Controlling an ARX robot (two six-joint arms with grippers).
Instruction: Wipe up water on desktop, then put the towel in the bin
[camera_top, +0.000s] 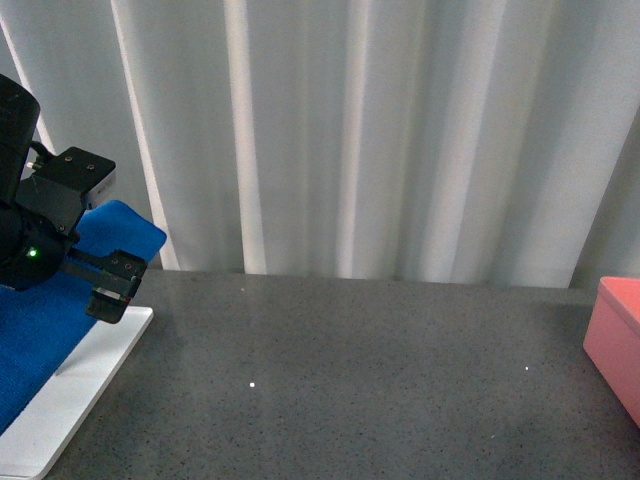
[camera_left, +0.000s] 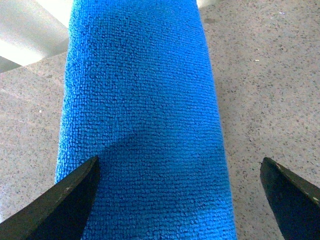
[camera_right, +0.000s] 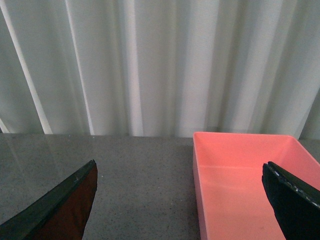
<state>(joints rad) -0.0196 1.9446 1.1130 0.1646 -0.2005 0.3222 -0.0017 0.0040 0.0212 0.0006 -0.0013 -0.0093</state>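
Pale curtains (camera_top: 400, 130) back the speckled grey desktop (camera_top: 380, 360). Left gripper (camera_left: 178, 161) hangs spread wide over the blue towel (camera_left: 142, 100); right gripper (camera_right: 178, 164), likewise released, faces the pink bin (camera_right: 240, 150).

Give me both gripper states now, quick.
Left gripper: open, jaws spread wide over the towel, gripping nothing.
Right gripper: open and empty, facing the bin.

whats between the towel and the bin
Just bare desktop with two tiny bright specks, between the towel and the bin, shown in the front view.
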